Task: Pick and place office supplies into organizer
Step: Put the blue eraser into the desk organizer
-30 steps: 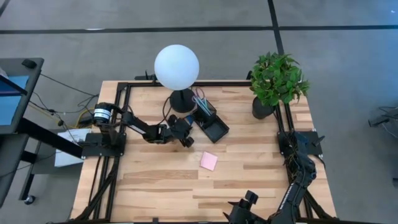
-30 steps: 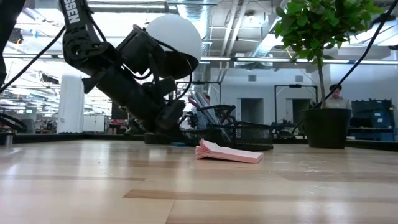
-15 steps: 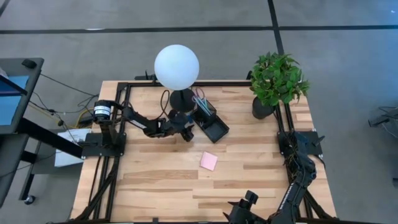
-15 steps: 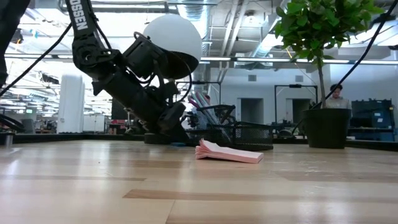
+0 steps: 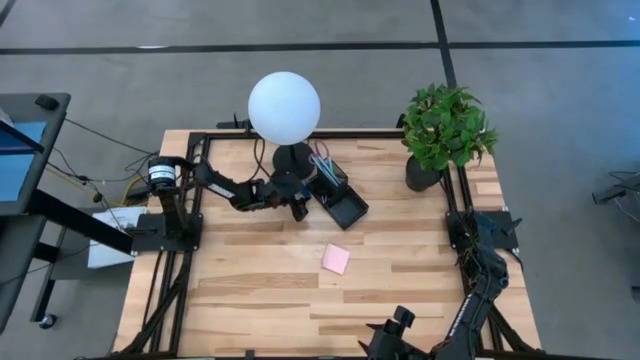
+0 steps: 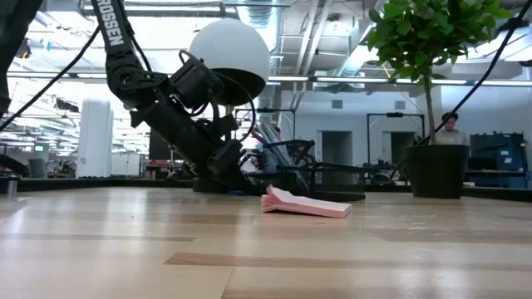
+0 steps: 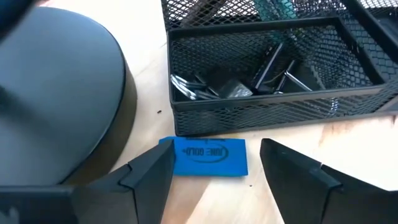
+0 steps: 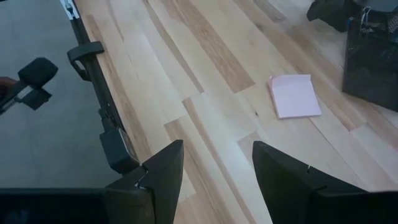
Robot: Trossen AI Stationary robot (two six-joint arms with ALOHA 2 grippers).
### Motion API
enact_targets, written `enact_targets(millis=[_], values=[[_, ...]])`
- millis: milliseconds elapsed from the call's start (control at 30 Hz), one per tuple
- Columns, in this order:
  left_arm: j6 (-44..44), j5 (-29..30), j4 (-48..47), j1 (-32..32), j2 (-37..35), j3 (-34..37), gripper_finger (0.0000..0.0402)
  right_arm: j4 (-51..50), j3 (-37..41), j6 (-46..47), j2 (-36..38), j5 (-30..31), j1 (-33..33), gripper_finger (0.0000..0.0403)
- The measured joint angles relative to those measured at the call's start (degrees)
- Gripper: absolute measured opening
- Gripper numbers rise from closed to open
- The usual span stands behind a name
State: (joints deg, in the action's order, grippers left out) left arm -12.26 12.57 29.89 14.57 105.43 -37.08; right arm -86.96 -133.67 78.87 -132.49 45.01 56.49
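Blue eraser block point(image 7: 210, 157) lies flat on the table point(image 5: 260, 280), just beside the mesh organizer's point(image 7: 273, 102) low tray wall, long axis parallel to that wall. Left end effector point(image 7: 214, 171) straddles it, fingers spread wide, holding nothing. Binder clips point(image 7: 249, 78) sit inside the tray. Black lamp base point(image 7: 56, 99) close by. Pink sticky-note pad point(image 5: 336, 259) flat mid-table, well apart. Right end effector point(image 8: 214, 168) parked at near table edge, fingers apart, empty.
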Motion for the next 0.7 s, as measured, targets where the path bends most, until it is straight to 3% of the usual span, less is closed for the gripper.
enact_targets(millis=[367,700], values=[[-3.4,-5.8,-2.8,1.2,0.1,-0.2,0.0238,0.1,0.0,-0.9,0.0,0.0,0.0,0.0189],[-7.2,-4.0,-4.8,-2.4,0.2,-0.2,0.0238,0.4,0.0,-1.3,0.0,0.0,0.0,0.0188]])
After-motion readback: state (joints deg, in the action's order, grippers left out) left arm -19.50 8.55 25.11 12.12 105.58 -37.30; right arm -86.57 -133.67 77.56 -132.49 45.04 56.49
